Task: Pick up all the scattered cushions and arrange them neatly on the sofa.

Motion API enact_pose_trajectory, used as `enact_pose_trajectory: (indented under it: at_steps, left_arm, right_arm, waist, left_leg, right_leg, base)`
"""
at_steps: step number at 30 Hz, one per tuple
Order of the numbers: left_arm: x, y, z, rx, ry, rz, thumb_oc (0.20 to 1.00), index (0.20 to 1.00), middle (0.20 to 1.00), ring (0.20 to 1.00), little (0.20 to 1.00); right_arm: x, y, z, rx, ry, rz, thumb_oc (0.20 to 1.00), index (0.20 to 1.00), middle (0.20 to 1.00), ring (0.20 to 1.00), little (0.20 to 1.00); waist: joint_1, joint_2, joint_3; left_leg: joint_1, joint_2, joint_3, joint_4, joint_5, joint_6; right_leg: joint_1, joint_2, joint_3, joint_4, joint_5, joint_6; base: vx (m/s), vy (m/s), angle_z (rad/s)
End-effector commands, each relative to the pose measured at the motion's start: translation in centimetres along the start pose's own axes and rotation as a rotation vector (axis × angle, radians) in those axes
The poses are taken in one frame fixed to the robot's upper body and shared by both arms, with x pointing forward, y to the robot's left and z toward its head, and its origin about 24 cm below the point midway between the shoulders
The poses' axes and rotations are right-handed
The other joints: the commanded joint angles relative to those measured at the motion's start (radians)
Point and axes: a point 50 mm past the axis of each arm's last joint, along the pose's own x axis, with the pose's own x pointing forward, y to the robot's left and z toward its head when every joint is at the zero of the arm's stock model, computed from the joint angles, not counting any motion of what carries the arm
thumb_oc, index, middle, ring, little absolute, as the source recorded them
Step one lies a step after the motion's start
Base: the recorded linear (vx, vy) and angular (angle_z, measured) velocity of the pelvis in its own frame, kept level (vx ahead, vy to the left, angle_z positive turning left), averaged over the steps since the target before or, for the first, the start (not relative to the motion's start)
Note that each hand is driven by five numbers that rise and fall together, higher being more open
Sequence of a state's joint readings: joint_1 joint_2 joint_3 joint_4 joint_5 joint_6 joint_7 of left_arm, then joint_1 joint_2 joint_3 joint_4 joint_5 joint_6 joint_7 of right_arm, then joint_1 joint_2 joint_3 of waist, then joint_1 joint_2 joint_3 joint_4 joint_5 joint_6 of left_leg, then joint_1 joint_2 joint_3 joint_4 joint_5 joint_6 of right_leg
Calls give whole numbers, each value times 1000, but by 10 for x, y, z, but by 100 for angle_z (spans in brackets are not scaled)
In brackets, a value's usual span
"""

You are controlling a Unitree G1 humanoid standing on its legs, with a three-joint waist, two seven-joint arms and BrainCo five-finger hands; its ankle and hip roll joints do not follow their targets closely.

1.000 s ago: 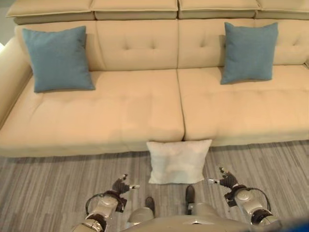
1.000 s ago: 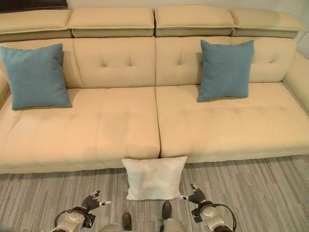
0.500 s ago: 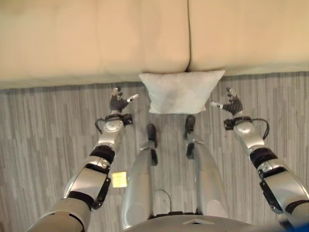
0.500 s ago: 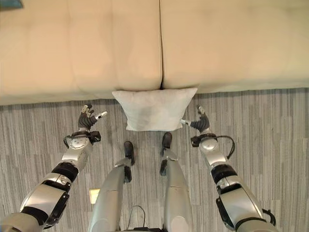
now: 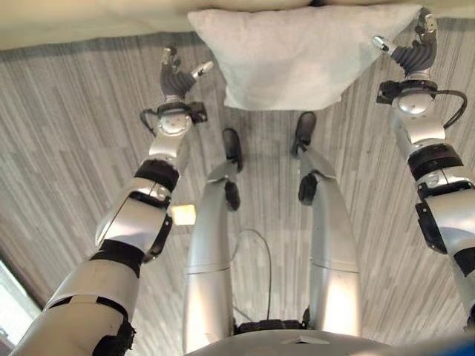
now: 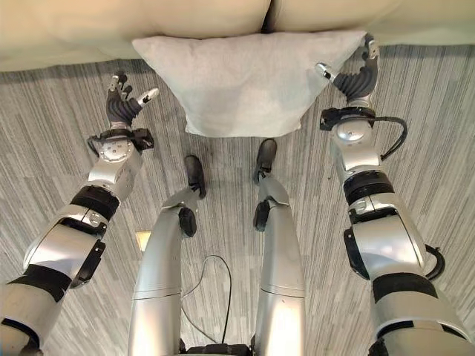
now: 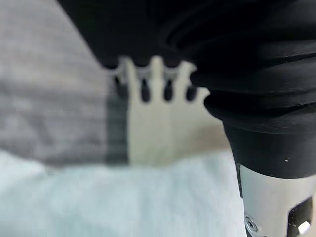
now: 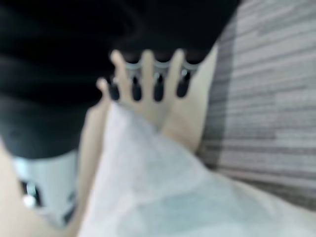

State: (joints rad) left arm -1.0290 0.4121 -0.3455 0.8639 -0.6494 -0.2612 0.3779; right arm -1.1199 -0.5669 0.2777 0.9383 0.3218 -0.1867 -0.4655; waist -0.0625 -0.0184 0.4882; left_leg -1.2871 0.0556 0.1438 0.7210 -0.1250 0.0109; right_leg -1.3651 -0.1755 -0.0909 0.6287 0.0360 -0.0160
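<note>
Hands [image 6: 122, 104] nearer crosswise cushion [image 6: 245, 81]

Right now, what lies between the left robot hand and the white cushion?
Bare floor separates the left robot hand from the cushion, in both eye views.

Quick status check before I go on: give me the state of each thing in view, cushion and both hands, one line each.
white cushion: on the floor, leaning against the sofa front, not gripped.
left hand: open, off the cushion's left edge, not touching it.
right hand: open, at the cushion's right corner; contact unclear.
floor: grey striped planks.
</note>
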Motion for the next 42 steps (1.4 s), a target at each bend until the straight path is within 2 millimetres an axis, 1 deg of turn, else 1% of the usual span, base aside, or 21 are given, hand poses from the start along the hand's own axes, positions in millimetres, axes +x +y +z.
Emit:
enact_pose_trajectory:
  at_steps: [1,3,6,8,11,13,16,18,20,21,24,25,26,27,28,29,30,32,33,39,42]
  left_arm:
    - [-15,15,-20,-47,5,60,1000,1000,1000,1000,1000]
    - [-13,7,-14,-30,-12,34,1000,1000,1000,1000,1000]
    - [-6,0,-9,17,-8,22,1000,1000,1000,1000,1000]
    - [3,-3,1,63,-14,20,1000,1000,1000,1000,1000]
    - [15,-13,24,149,-67,-17,1000,1000,1000,1000,1000]
    - [18,-18,32,161,-87,-32,1000,1000,1000,1000,1000]
    - [21,-32,47,160,-129,-55,1000,1000,1000,1000,1000]
    - [21,-41,54,140,-150,-74,1000,1000,1000,1000,1000]
    - [18,-58,65,101,-189,-116,1000,1000,1000,1000,1000]
    - [16,-66,70,74,-209,-132,1000,1000,1000,1000,1000]
    - [16,-71,73,60,-217,-139,1000,1000,1000,1000,1000]
    - [13,-76,74,39,-224,-147,1000,1000,1000,1000,1000]
    - [13,-76,74,40,-224,-147,1000,1000,1000,1000,1000]
    - [12,-78,75,25,-232,-157,1000,1000,1000,1000,1000]
    - [12,-78,76,19,-233,-158,539,539,539,539,539]
    - [11,-78,76,7,-237,-163,241,241,241,241,241]
    - [9,-79,77,-31,-245,-166,200,200,200,200,200]
    - [8,-79,77,-37,-244,-168,200,200,200,200,200]
    - [8,-76,81,-52,-262,-171,200,200,200,200,200]
    - [4,-67,85,-119,-297,-160,200,200,200,200,200]
    - [-3,-59,78,-143,-305,-159,200,200,200,200,200]
  right_arm:
    - [-17,-21,-42,-86,80,-46,1000,1000,1000,1000,1000]
    - [-14,-27,-43,-107,94,-57,1000,1000,1000,1000,1000]
    - [-6,-27,-36,-150,93,-37,1000,1000,1000,1000,1000]
    - [4,-24,-21,-152,73,-28,1000,1000,1000,1000,1000]
    - [16,-10,7,-123,16,6,1000,1000,1000,1000,1000]
    - [18,-6,15,-114,-2,17,1000,1000,1000,1000,1000]
    - [22,7,36,-71,-50,39,1000,1000,1000,1000,1000]
    - [22,14,42,-69,-64,59,1000,1000,1000,1000,1000]
    - [21,28,55,-91,-105,106,1000,1000,1000,1000,1000]
    - [19,40,65,-81,-131,143,1000,1000,1000,1000,1000]
    - [16,49,68,-62,-142,171,1000,1000,1000,1000,1000]
    - [8,66,76,-16,-168,227,1000,1000,1000,1000,1000]
    - [8,67,76,-16,-168,228,1000,1000,1000,1000,1000]
    - [-1,83,83,33,-196,294,884,884,884,884,884]
    - [-4,87,83,59,-196,311,432,432,432,432,432]
    - [-8,92,87,77,-213,337,200,200,200,200,200]
    - [-18,103,92,126,-240,380,200,200,200,200,200]
    - [-19,104,93,138,-248,385,200,200,200,200,200]
    - [-24,108,104,140,-307,414,200,200,200,200,200]
    - [-31,98,111,207,-378,404,200,200,200,200,200]
    - [-36,86,104,224,-410,396,200,200,200,200,200]
  waist:
    - [-11,41,-117]
    - [-14,48,-113]
    - [-13,51,-109]
    - [-14,52,-98]
    - [-20,57,-74]
    - [-20,59,-71]
    - [-16,63,-66]
    - [-10,67,-63]
    - [1,73,-63]
    - [10,76,-66]
    - [13,76,-70]
    - [19,74,-76]
    - [19,75,-77]
    - [21,71,-82]
    - [22,71,-86]
    - [23,69,-90]
    - [24,67,-100]
    - [24,66,-103]
    - [22,61,-110]
    - [17,56,-132]
    - [12,52,-151]
  left_leg:
    - [-23,3,-71,-165,111,-54]
    - [-49,1,-70,-159,112,-52]
    - [-79,6,-66,-152,113,-50]
    - [-101,9,-60,-151,117,-48]
    - [-133,6,-62,-150,121,-42]
    - [-146,4,-63,-151,123,-38]
    - [-156,3,-68,-157,127,-33]
    - [-160,2,-68,-157,131,-32]
    - [-166,-4,-74,-153,137,-33]
    - [-170,-7,-76,-150,140,-33]
    - [-174,-8,-78,-147,143,-35]
    - [-174,-9,-80,-150,147,-35]
    - [-174,-9,-81,-150,147,-35]
    - [-176,-9,-82,-149,148,-37]
    - [-177,-8,-82,-148,149,-37]
    - [-179,-8,-83,-147,151,-39]
    - [-179,-8,-85,-148,154,-42]
    - [-179,-8,-87,-149,156,-43]
    - [-178,-7,-89,-154,160,-46]
    - [-157,-1,-98,-174,166,-55]
    - [-126,4,-104,-201,171,-60]
  right_leg:
    - [-5,4,32,74,-97,109]
    - [-38,8,40,87,-100,109]
    - [-74,12,48,101,-101,110]
    - [-94,15,53,104,-100,113]
    - [-131,25,60,115,-95,119]
    - [-140,25,56,112,-92,120]
    - [-153,27,56,112,-92,123]
    - [-160,25,55,119,-93,123]
    - [-168,24,52,131,-95,123]
    - [-173,24,52,137,-96,121]
    - [-177,23,48,140,-98,120]
    - [-179,24,45,143,-99,120]
    - [-180,24,45,143,-99,120]
    - [-180,27,41,146,-100,118]
    - [-181,28,39,148,-100,117]
    - [-183,29,35,151,-101,116]
    - [-181,32,30,151,-100,116]
    - [-180,32,28,150,-99,116]
    - [-177,35,22,148,-98,116]
    - [-149,39,8,135,-101,114]
    - [-116,41,-4,121,-104,114]
  base:
    - [26,-27,-4]
    - [36,-40,-3]
    - [11,-8,0]
    - [-5,-29,-7]
    - [12,-29,-10]
    - [0,0,0]
    - [0,0,0]
    - [6,-21,1]
    - [13,-45,4]
    - [14,-19,5]
    - [10,-21,4]
    - [0,0,0]
    - [0,0,0]
    - [0,0,0]
    - [0,0,0]
    - [0,0,0]
    - [0,0,0]
    - [0,0,0]
    - [0,0,0]
    - [0,0,0]
    - [-5,-4,1]
